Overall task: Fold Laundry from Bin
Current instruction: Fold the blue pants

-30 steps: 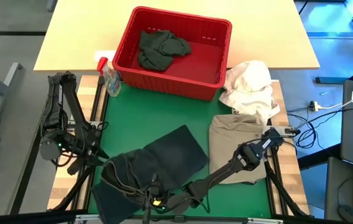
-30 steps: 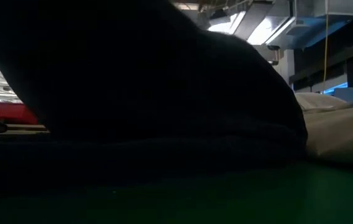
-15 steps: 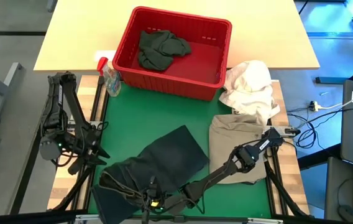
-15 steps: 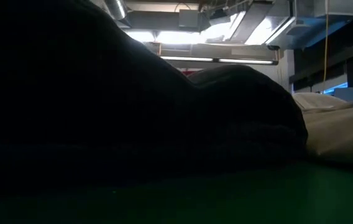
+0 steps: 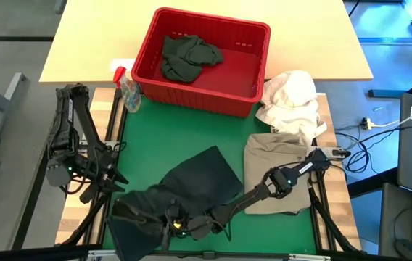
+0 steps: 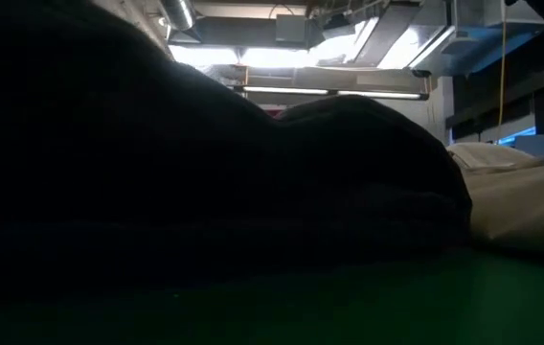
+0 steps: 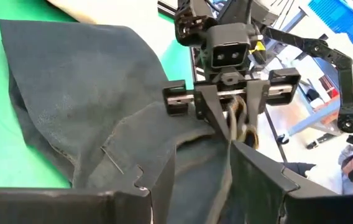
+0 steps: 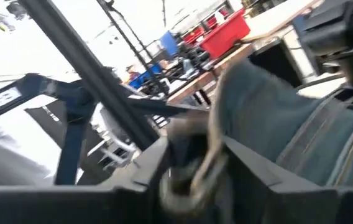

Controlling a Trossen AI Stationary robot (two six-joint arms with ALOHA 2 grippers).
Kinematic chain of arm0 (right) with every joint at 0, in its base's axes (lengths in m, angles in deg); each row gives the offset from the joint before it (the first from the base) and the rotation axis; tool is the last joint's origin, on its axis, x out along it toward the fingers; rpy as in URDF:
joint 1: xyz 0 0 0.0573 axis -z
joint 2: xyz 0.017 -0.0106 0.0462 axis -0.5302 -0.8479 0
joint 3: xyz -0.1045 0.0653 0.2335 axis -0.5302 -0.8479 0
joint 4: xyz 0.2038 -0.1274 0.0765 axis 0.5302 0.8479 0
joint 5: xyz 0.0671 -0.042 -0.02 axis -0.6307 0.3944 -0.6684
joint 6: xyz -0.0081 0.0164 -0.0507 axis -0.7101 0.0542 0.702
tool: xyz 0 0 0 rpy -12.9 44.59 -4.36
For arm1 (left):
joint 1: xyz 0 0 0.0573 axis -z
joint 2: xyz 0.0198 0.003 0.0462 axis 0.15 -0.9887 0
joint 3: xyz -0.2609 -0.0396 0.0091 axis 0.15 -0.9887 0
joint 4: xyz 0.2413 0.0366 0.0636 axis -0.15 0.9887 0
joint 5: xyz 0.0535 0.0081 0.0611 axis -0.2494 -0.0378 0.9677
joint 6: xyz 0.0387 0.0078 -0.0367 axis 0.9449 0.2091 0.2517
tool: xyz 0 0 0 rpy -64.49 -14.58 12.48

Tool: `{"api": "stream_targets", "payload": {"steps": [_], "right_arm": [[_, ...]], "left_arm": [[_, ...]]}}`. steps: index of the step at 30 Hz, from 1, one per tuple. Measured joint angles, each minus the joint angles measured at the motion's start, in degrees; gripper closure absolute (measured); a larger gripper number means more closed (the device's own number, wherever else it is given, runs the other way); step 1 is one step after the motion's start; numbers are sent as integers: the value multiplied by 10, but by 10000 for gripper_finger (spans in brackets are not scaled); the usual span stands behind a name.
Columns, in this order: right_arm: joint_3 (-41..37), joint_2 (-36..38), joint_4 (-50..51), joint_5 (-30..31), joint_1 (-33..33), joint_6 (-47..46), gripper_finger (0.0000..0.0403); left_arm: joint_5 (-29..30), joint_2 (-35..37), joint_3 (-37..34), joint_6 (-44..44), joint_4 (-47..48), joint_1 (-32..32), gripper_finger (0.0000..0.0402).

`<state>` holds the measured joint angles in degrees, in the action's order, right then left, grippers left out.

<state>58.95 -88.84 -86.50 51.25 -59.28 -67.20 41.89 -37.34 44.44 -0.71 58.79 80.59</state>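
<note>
Items on my table apart from the work itself: a green mat covers my working area, flanked by pale wooden strips. A small clear spray bottle with a red top stands beside the mat's far left corner. A crumpled white cloth bundle lies at the far right. Black cables trail beyond my table's right edge.

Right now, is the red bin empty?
No, the red bin holds one crumpled dark garment in its back left part, seen from above.
</note>
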Motion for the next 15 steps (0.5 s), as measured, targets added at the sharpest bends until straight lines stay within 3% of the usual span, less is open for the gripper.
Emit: {"api": "stream_targets", "payload": {"steps": [8,12,15], "right_arm": [[0,0,3,-44,0,27,179],[0,0,9,-67,0,75,161],[0,14,82,-60,-1,92,162]], "left_arm": [[4,-1,0,4,0,0,255],[14,-1,0,5,-1,0,255],[25,-14,0,5,-16,0,255]]}}
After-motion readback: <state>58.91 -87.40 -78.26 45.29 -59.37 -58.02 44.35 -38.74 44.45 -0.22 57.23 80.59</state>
